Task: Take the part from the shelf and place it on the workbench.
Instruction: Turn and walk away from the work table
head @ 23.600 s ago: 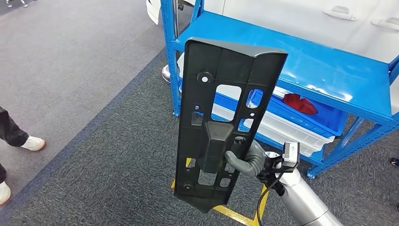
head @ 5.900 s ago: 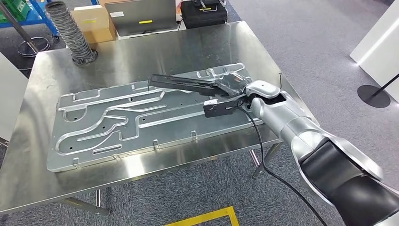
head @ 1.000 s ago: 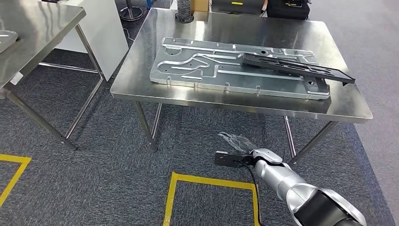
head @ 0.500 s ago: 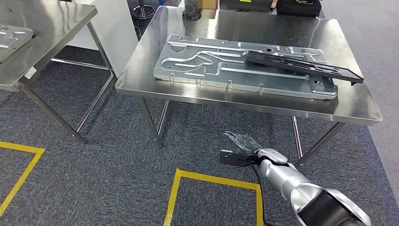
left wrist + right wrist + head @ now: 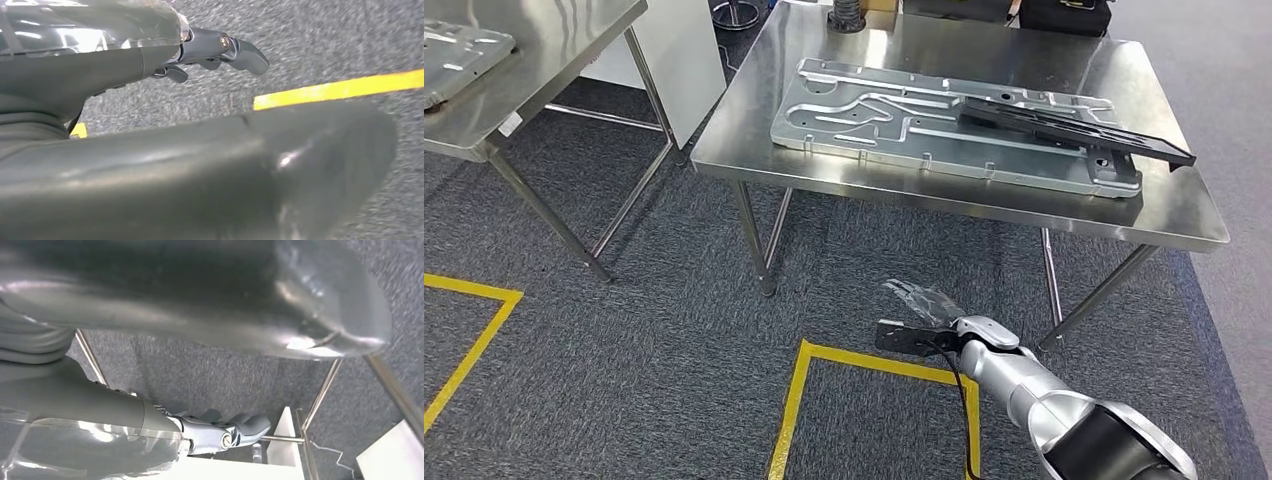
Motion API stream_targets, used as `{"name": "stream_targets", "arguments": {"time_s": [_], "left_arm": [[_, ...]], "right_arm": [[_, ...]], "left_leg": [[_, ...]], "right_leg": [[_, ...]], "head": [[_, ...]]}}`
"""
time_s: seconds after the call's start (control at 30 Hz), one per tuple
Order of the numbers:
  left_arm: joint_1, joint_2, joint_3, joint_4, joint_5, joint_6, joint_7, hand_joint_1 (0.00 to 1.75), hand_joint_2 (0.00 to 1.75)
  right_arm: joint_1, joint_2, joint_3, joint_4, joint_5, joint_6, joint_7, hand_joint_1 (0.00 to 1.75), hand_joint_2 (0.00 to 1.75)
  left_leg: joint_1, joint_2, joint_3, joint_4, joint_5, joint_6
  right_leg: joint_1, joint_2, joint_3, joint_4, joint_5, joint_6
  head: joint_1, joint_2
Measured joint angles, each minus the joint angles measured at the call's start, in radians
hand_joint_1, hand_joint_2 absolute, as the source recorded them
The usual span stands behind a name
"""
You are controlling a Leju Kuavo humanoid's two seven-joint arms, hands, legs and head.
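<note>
The part (image 5: 1079, 131) now lies on the far workbench (image 5: 1184, 215); the right hand (image 5: 921, 303) (fingers apart, empty) has dropped low. Placement looks complete.

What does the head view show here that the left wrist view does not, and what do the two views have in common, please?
Head view alone: the black part lying on the embossed metal plate on the steel workbench, a second table to the left, and the empty right hand low in front of the bench. Left wrist view alone: the left hand up close, holding nothing, fingers extended. Both: the grey carpet and the yellow floor tape.
</note>
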Motion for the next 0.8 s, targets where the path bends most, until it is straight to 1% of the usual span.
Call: {"name": "stream_targets", "arguments": {"time_s": [0.03,0.07,0.1,0.13,0.17,0.2,0.23,0.27,0.3,0.33,0.37,0.4,0.43,0.47,0.5,0.53,0.57,0.6,0.63,0.67,0.7,0.73,0.77,0.8], "left_arm": [[0.000,0.000,0.000,0.000,0.000,0.000,0.000,0.00,0.00],[0.000,0.000,0.000,0.000,0.000,0.000,-0.001,0.00,0.00],[-0.001,0.000,0.000,0.000,0.000,0.000,-0.001,0.00,0.00],[-0.001,0.000,0.000,0.000,0.000,0.000,-0.002,0.00,0.00],[-0.001,0.000,0.000,0.000,0.000,0.000,-0.002,0.00,0.00],[-0.001,0.000,0.000,0.000,0.000,0.000,-0.002,0.00,0.00],[0.000,0.000,0.000,0.000,-0.001,0.000,-0.002,0.00,0.00],[0.001,0.000,0.000,0.000,-0.001,0.000,-0.002,0.00,0.00],[0.002,0.000,0.000,0.000,-0.001,0.000,-0.001,0.00,0.00],[0.002,0.000,0.000,0.000,-0.002,0.000,-0.001,0.00,0.00],[0.002,0.000,0.000,0.000,-0.002,0.000,0.000,0.00,0.00],[0.002,0.000,0.000,0.000,-0.002,0.000,0.000,0.00,0.00],[0.002,0.000,0.000,0.000,-0.002,0.000,0.000,0.00,0.00],[0.001,0.001,0.000,0.000,-0.002,0.000,0.000,0.00,0.00],[0.001,0.001,0.000,0.000,-0.002,0.000,0.000,0.00,0.00],[0.000,0.001,0.000,0.000,-0.002,0.000,0.000,0.00,0.00],[-0.002,0.001,0.000,0.000,-0.002,0.000,0.000,0.00,0.00],[-0.005,0.002,0.000,0.000,-0.002,0.000,0.000,0.00,0.00],[-0.008,0.002,0.000,0.000,-0.002,0.000,0.000,0.00,0.00],[-0.010,0.002,0.000,0.000,-0.002,0.000,0.000,0.00,0.00],[-0.010,0.002,0.000,0.000,-0.002,0.000,0.000,0.00,0.00],[-0.009,0.002,0.000,0.000,-0.002,0.000,0.000,0.00,0.00],[-0.008,0.002,0.000,0.000,-0.002,0.000,0.000,0.00,0.00],[-0.008,0.002,0.000,0.000,-0.002,0.000,0.000,0.00,0.00]], "right_arm": [[-0.001,0.002,-0.004,0.000,0.005,0.000,0.000,0.00,0.00],[-0.004,0.004,-0.008,0.000,0.009,0.000,0.000,0.00,0.00],[-0.006,0.005,-0.013,-0.001,0.011,0.000,0.000,0.00,0.00],[-0.007,0.006,-0.016,-0.001,0.013,0.000,-0.001,0.00,0.00],[-0.009,0.007,-0.019,-0.002,0.015,0.000,-0.001,0.00,0.00],[-0.008,0.007,-0.021,-0.002,0.016,0.000,-0.001,0.00,0.00],[-0.008,0.007,-0.022,-0.002,0.017,0.001,-0.001,0.00,0.00],[-0.008,0.007,-0.022,-0.002,0.018,0.001,-0.001,0.00,0.00],[-0.008,0.007,-0.023,-0.002,0.018,0.001,-0.002,0.00,0.00],[-0.008,0.005,-0.024,-0.002,0.019,0.001,-0.002,0.00,0.00],[-0.007,0.002,-0.025,-0.002,0.019,0.001,-0.003,0.00,0.00],[-0.006,-0.001,-0.027,-0.002,0.019,0.001,-0.003,0.00,0.00],[-0.004,-0.004,-0.028,-0.002,0.019,0.001,-0.003,0.00,0.00],[-0.003,-0.006,-0.029,-0.002,0.019,0.001,-0.004,0.00,0.00],[-0.003,-0.007,-0.030,-0.002,0.019,0.001,-0.004,0.00,0.00],[-0.002,-0.008,-0.031,-0.002,0.019,0.001,-0.004,0.00,0.00],[-0.002,-0.008,-0.032,-0.003,0.019,0.001,-0.004,0.00,0.00],[-0.002,-0.009,-0.034,-0.004,0.019,0.001,-0.004,0.00,0.00],[-0.002,-0.009,-0.035,-0.006,0.019,0.001,-0.004,0.00,0.00],[-0.002,-0.010,-0.036,-0.007,0.019,0.001,-0.004,0.00,0.00],[-0.002,-0.011,-0.037,-0.007,0.020,0.002,-0.005,0.00,0.00],[-0.001,-0.011,-0.038,-0.007,0.022,0.003,-0.005,0.00,0.00],[0.001,-0.010,-0.039,-0.007,0.026,0.004,-0.005,0.00,0.00],[0.002,-0.008,-0.041,-0.006,0.030,0.005,-0.005,0.00,0.00]], "left_leg": [[0.000,-0.001,-0.011,0.001,0.009,-0.003],[-0.001,-0.002,-0.020,0.002,0.018,-0.008],[-0.002,-0.002,-0.026,0.001,0.027,-0.013],[-0.002,-0.003,-0.028,0.000,0.035,-0.018],[-0.002,-0.003,-0.029,-0.004,0.045,-0.024],[-0.001,-0.003,-0.029,-0.009,0.055,-0.031],[-0.001,-0.004,-0.032,-0.010,0.059,-0.036],[-0.001,-0.005,-0.039,-0.003,0.044,-0.042],[0.000,-0.005,-0.051,0.022,0.010,-0.046],[0.001,-0.005,-0.065,0.069,-0.043,-0.049],[0.002,-0.005,-0.080,0.133,-0.099,-0.053],[0.004,-0.005,-0.090,0.202,-0.140,-0.056],[0.005,-0.005,-0.092,0.257,-0.156,-0.058],[0.005,-0.005,-0.081,0.284,-0.149,-0.059],[0.005,-0.005,-0.055,0.276,-0.126,-0.058],[0.005,-0.004,-0.011,0.234,-0.101,-0.055],[0.004,-0.003,0.046,0.165,-0.095,-0.050],[0.002,-0.002,0.102,0.087,-0.103,-0.044],[-0.002,0.000,0.142,0.024,-0.117,-0.038],[-0.006,0.000,0.165,-0.017,-0.131,-0.032],[-0.009,0.000,0.169,-0.035,-0.131,-0.026],[-0.007,0.001,0.162,-0.039,-0.121,-0.019],[-0.005,0.002,0.155,-0.043,-0.108,-0.011],[-0.003,0.004,0.144,-0.047,-0.093,-0.004]], "right_leg": [[0.000,0.002,0.050,-0.065,0.026,-0.003],[0.002,0.005,0.105,-0.145,0.036,-0.007],[0.004,0.009,0.149,-0.210,0.040,-0.013],[0.006,0.013,0.175,-0.255,0.036,-0.018],[0.010,0.015,0.183,-0.275,0.033,-0.024],[0.010,0.014,0.178,-0.277,0.041,-0.031],[0.009,0.011,0.172,-0.281,0.051,-0.039],[0.007,0.009,0.163,-0.285,0.064,-0.048],[0.005,0.006,0.151,-0.290,0.079,-0.055],[0.004,0.004,0.138,-0.293,0.093,-0.060],[0.006,0.004,0.122,-0.293,0.106,-0.064],[0.007,0.002,0.107,-0.292,0.118,-0.065],[0.008,0.001,0.090,-0.290,0.130,-0.065],[0.009,0.001,0.074,-0.287,0.141,-0.065],[0.010,0.000,0.057,-0.283,0.151,-0.063],[0.011,0.001,0.041,-0.278,0.161,-0.061],[0.011,0.001,0.028,-0.273,0.169,-0.058],[0.012,0.000,0.017,-0.269,0.177,-0.054],[0.013,-0.002,0.011,-0.268,0.186,-0.049],[0.013,-0.003,0.007,-0.269,0.196,-0.043],[0.012,-0.005,0.006,-0.273,0.207,-0.037],[0.011,-0.005,0.003,-0.277,0.214,-0.031],[0.009,-0.003,-0.002,-0.272,0.203,-0.026],[0.008,-0.001,-0.013,-0.252,0.173,-0.021]], "head": [[0.000,0.000],[0.000,0.000],[0.000,0.000],[0.000,0.000],[-0.001,0.000],[-0.001,0.000],[0.000,0.000],[0.000,0.000],[0.000,0.000],[0.000,0.000],[0.000,0.000],[-0.001,0.000],[0.000,0.000],[0.000,0.000],[0.000,0.000],[0.000,0.000],[-0.001,0.000],[-0.001,0.000],[-0.001,0.000],[-0.001,0.000],[0.000,0.000],[0.000,0.000],[0.000,0.000],[0.000,0.000]]}}
